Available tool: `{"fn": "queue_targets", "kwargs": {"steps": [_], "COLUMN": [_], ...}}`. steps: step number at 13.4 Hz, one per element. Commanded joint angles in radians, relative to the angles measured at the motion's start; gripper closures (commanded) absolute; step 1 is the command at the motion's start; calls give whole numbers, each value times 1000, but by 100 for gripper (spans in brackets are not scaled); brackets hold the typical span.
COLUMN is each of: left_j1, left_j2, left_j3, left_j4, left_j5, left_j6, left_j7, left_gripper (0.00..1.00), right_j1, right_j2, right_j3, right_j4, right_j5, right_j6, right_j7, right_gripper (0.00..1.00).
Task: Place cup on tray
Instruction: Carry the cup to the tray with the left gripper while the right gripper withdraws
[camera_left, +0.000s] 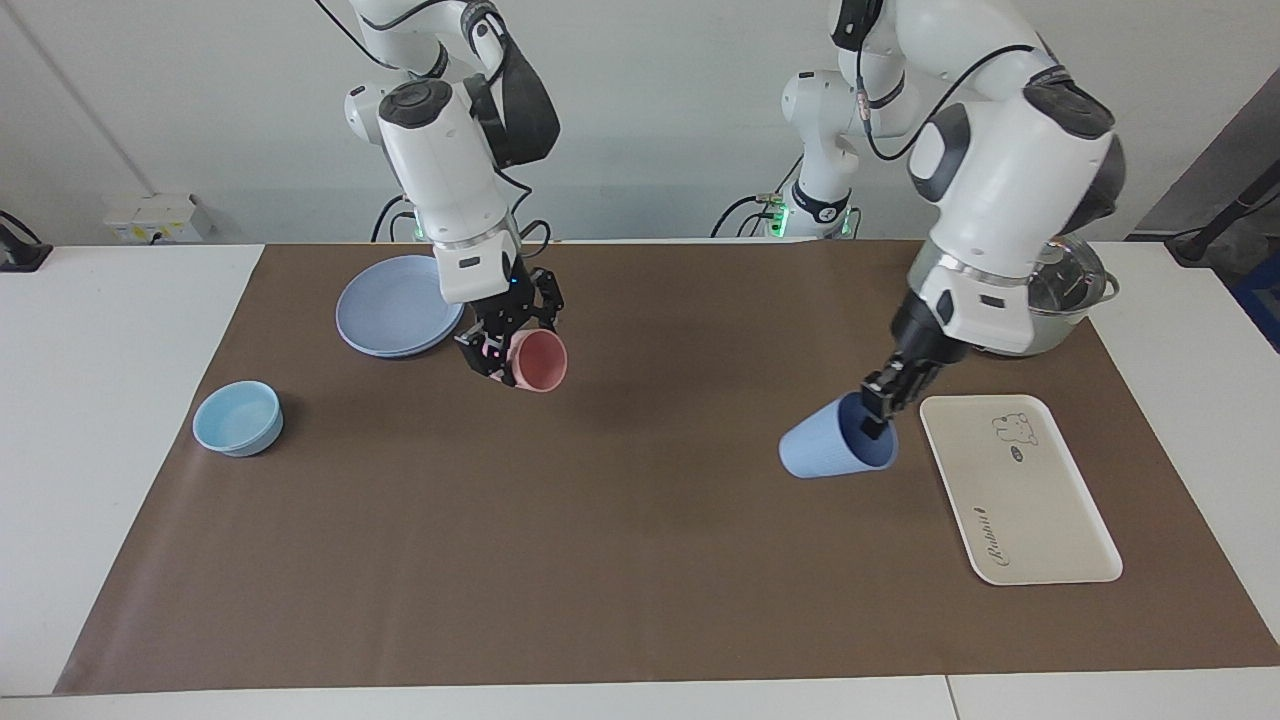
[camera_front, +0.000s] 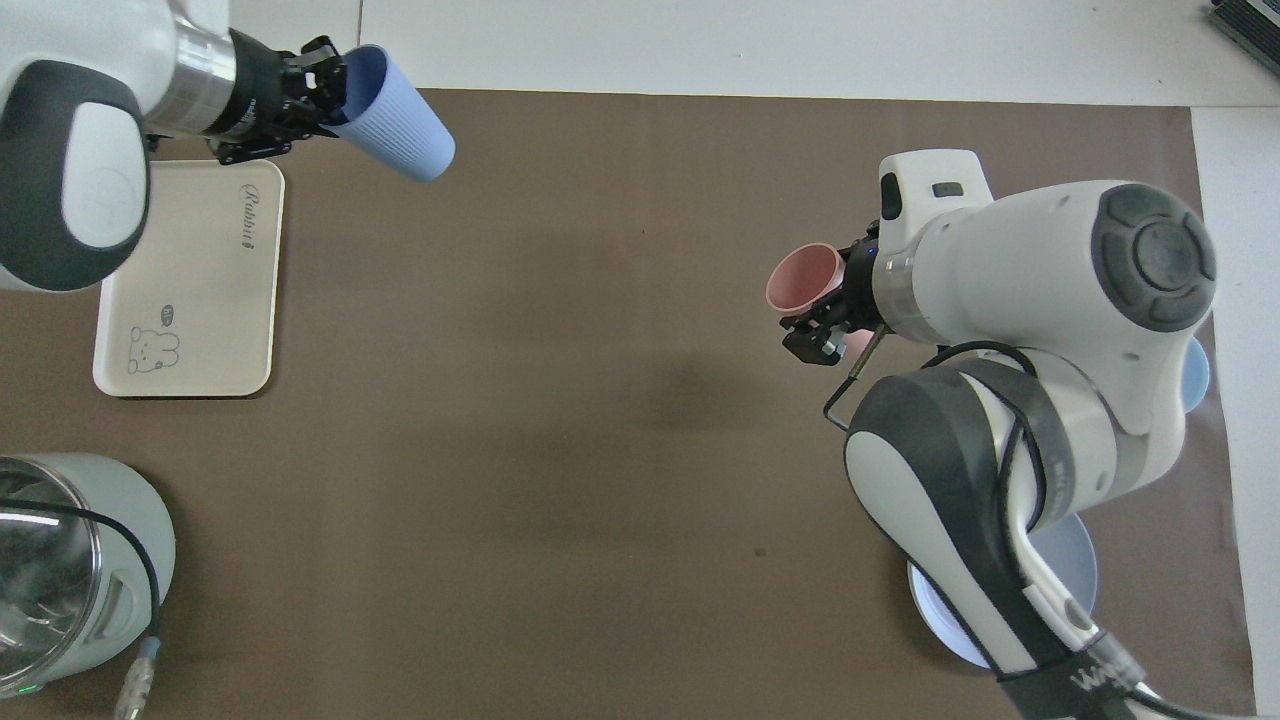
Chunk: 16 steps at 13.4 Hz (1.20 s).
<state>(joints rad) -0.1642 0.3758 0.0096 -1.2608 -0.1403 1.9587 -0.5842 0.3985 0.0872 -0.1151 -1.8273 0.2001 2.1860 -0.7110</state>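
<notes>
The left gripper (camera_left: 876, 413) hangs high in the air over the brown mat, its wrist angled steeply downward, the 2 fingers clamped on the rim of a tilted periwinkle-blue ribbed plastic tumbler (camera_left: 833, 450). The right gripper (camera_left: 497, 348) is raised too, its forearm sloping down from a bent elbow, fingers closed on a salmon-pink plastic cup (camera_left: 538, 361) held on its side.
</notes>
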Motion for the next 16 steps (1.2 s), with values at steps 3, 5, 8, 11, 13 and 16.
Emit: {"fn": "queue_targets", "kwargs": {"steps": [3,5,8,11,13,16], "left_j1": [263,330,379,399,400,397], "left_j2": [-14,-49,-98,-95,-80,-37], "left_j3": [-11,-8,-8,-8,-11,-11], "left_j4": [-29,-133,-326,-452,-498,-548], "left_j5": [19,19,18,16,15,16], "left_j6": [47,168,374,518,584,655], "left_j7": [452,555,624,652,692,698], "left_gripper": [100,100,100,100,100,100], "right_j1": [-211,-278,-346,-349,-355,-401], "right_j2": [6,20,80,143,158,177], "right_j3": [3,3,3,5,3,3], "right_j4": [-12,-21,-24,-24,-47,-105], "right_j5": [315,468,718,966,1117,1309], "right_j6": [77,83,139,225,233,216], "right_j7": [-410,-539,-736,-824,-934,-1167], "right_gripper": [100,100,100,100,100,100]}}
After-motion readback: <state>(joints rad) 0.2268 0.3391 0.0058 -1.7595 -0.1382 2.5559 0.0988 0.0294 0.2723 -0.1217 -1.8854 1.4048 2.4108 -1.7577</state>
